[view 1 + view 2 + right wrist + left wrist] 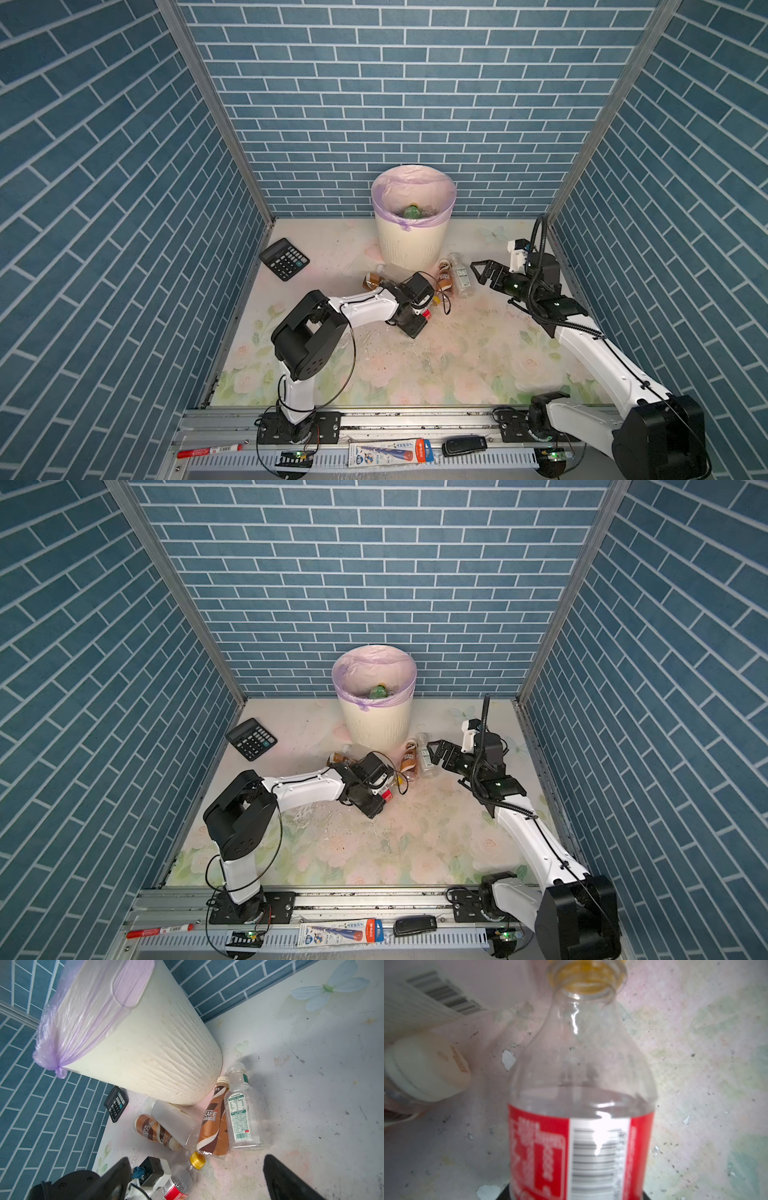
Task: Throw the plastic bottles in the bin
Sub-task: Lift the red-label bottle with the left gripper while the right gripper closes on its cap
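The red-labelled bottle (581,1105) with the yellow cap lies on the desk (457,353) right at the left pincer (419,319) — its jaws have closed on it. Four more lie nearby, in front of the one bin (409,245): two brown-labelled bottles (212,1126), one frosted bottle (170,1120) and one clear green-labelled bottle (241,1118) — the right pincer (478,272), jaws wide apart and empty, is near this last one. One green bottle (412,212) sits inside the bin
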